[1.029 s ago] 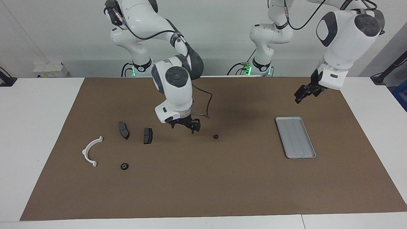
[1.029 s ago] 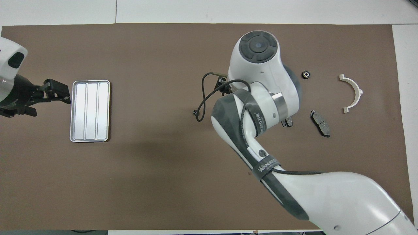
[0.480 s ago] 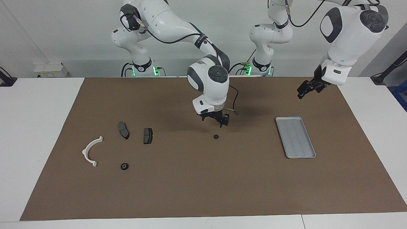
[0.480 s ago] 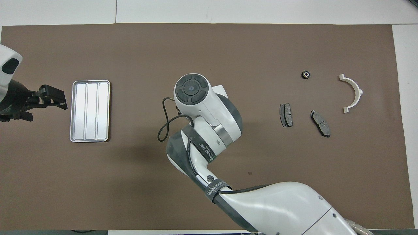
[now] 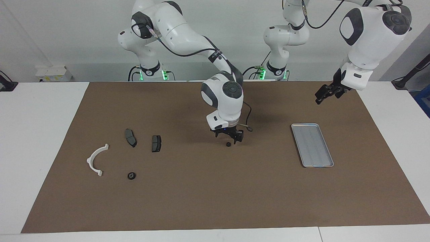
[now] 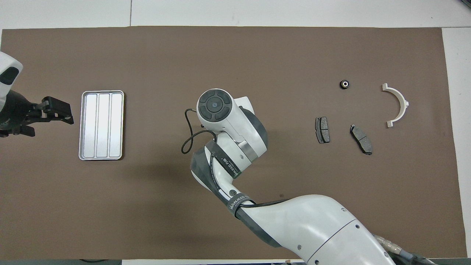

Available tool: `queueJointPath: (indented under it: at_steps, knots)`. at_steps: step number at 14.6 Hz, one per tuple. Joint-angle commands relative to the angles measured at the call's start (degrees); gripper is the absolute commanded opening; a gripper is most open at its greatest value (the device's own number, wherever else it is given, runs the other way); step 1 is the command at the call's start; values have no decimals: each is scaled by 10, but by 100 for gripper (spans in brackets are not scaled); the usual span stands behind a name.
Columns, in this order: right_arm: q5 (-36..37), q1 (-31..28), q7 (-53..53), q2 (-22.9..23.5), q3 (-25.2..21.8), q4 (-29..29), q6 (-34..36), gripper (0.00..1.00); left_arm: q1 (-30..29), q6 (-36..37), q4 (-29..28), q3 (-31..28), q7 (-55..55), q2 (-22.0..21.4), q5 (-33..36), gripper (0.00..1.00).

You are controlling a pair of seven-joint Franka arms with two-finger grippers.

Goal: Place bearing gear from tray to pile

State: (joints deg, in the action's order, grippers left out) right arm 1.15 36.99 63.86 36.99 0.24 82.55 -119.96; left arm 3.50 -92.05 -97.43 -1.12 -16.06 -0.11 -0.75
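A: Where's the bearing gear relative to the right gripper?

B: Right gripper [image 5: 229, 136] hangs low over the middle of the brown mat [image 5: 215, 201] on the worktop [image 5: 43, 134]. Bearing gear [image 5: 228, 144] lies on the mat just under its fingertips. Fingers spread, nothing grasped. Can't tell whether a fingertip touches the part. In the overhead view the arm's wrist housing covers both.

A: Tray?

B: The tray [image 5: 312, 145] sits toward the left arm's end of the mat, flat, with nothing in it. It's well apart from the gear.

A: The pile?

B: Toward the right arm's end. White curved bracket [image 5: 96, 160], two dark brake pads [image 5: 130, 137] and [image 5: 156, 143] beside it, a bit nearer the robots. A second small black ring part [image 5: 131, 175] lies farther from the robots than the pads. All loose on the mat, none touching.

A: Arm poses?

B: Right arm reaches from its base out to the mat's centre, wrist bent down, gripper pointing at the mat. Left arm waits, its elbow high. Left gripper [image 5: 322, 95] is released, empty, up in the air over the mat's edge near the tray, tilted downward.
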Motion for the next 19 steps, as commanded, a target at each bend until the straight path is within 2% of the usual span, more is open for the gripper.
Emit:
queueJointPath:
  at_steps: [1, 6, 8, 10, 15, 16, 19]
  knots:
    - [8, -4, 12, 11, 5, -1, -16, 99, -16, 0, -12, 10, 11, -11, 0, 100]
    - [8, 0, 11, 24, 5, 1, -33, 99, -15, 1, -9, 10, 11, -10, -1, 100]
    - [6, -1, 11, 24, 5, 1, -28, 95, -15, 4, -3, 12, 11, -11, -1, 100]
    - [0, -1, 11, 24, 5, 1, -23, 89, -16, 6, -1, 18, 10, -12, -1, 100]
    - [-4, 1, 16, 23, 6, 7, -26, 65, -16, 22, 14, 10, 36, -14, 0, 100]
    - [-8, 2, 16, 23, 6, 8, -27, 53, -16, 19, 14, 9, 38, -15, 0, 100]
    - [-22, 1, 16, 23, 6, 8, -27, 0, -16, 17, 11, 12, 38, -16, 0, 100]
